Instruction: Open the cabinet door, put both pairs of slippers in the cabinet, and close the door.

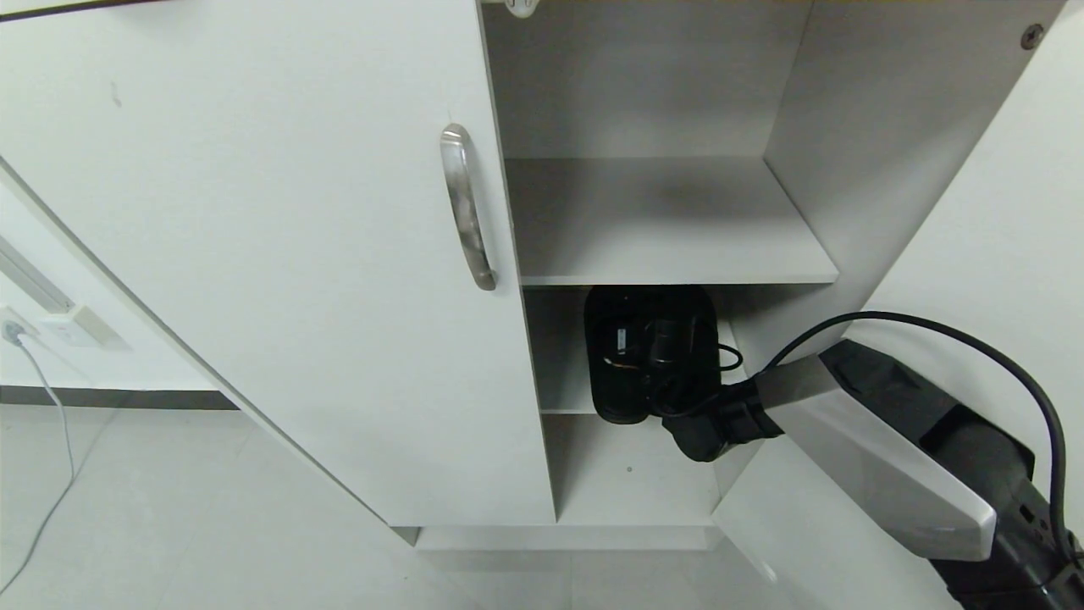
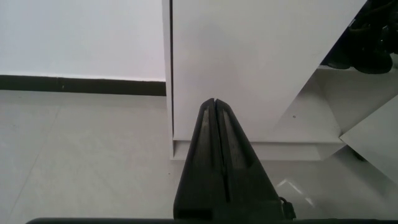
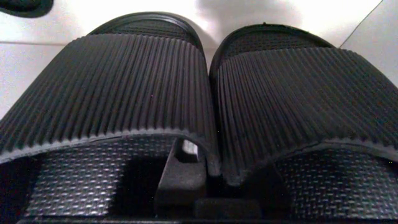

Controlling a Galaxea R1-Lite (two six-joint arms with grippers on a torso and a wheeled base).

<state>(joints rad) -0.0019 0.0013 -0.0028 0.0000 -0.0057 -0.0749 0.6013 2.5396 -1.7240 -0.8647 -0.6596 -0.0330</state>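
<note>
— Pale floor (image 1: 169, 525) runs up to the white cabinet (image 1: 652, 220). Why does the left gripper (image 2: 214, 107) hang low before the closed door (image 1: 254, 254), fingers pressed together on nothing?
— Parked out of the way, I'd judge.
— And the slippers (image 1: 631, 356)?
— One black pair, at the front edge of the middle shelf (image 1: 559, 398), toes inward. The right gripper (image 1: 677, 385) seems to pinch their adjoining sides, so both go as one, beside the open door (image 1: 999, 254).
</note>
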